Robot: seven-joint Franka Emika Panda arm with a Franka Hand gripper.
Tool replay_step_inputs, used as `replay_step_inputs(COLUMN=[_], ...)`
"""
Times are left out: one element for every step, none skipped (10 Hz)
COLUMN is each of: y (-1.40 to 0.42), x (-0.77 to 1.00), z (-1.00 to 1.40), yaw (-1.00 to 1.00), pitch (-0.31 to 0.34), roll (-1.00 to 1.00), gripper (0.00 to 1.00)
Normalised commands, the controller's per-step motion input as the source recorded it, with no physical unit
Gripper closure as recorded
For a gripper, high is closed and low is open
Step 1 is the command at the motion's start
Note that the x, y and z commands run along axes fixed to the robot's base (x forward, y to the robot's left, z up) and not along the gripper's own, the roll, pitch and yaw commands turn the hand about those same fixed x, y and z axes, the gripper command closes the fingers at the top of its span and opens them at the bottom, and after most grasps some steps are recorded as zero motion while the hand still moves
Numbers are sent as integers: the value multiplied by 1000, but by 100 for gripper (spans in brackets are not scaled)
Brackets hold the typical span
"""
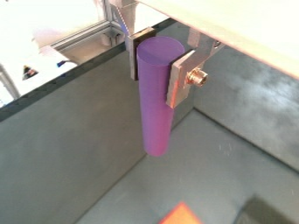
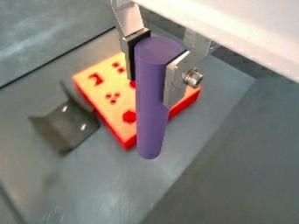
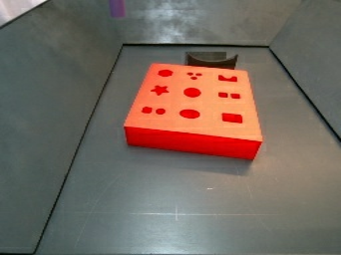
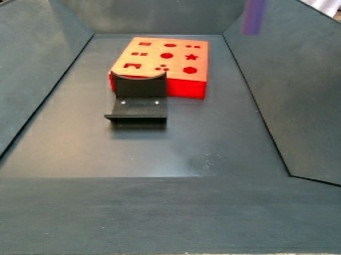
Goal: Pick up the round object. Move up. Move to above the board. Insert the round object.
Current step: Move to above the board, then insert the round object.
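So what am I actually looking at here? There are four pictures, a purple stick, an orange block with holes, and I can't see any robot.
You see little of the robot because two cameras ride on its wrist. In both wrist views the silver plates are the fingers of its gripper, a two-fingered clamp, shut on the purple peg, which hangs down lengthwise from it. The other two pictures come from cameras fixed beside the work area. In both side views only the peg's lower tip pokes in at the top edge, so the gripper is high up and out of frame there. On the grey floor lies the red-orange board, with circles, a star and squares cut into its top. The dark L-shaped piece beside it is the fixture, part of the rig. The peg is off to one side of the board, not yet in any hole.
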Motion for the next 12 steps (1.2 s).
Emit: replay_step_inputs(y=[-1000,-1000,-1000,-1000,-1000,-1000,-1000,-897,-708,-368,-261,-6], x=[495,500,509,526,530,549,560,538,447,262,191,29], z=[121,126,126,130,133,137,141,139,113,64,51,-126], yaw=[-2,3,4,5,7,10,7,8,10,10,5,0], pitch=[112,115,127,135,137,134,141,152,148,128,106,-40], roll=[-5,13,6,-6,5,4,8,8,10,24,29,0], gripper=[100,100,100,100,100,100,100,100,100,100,100,100])
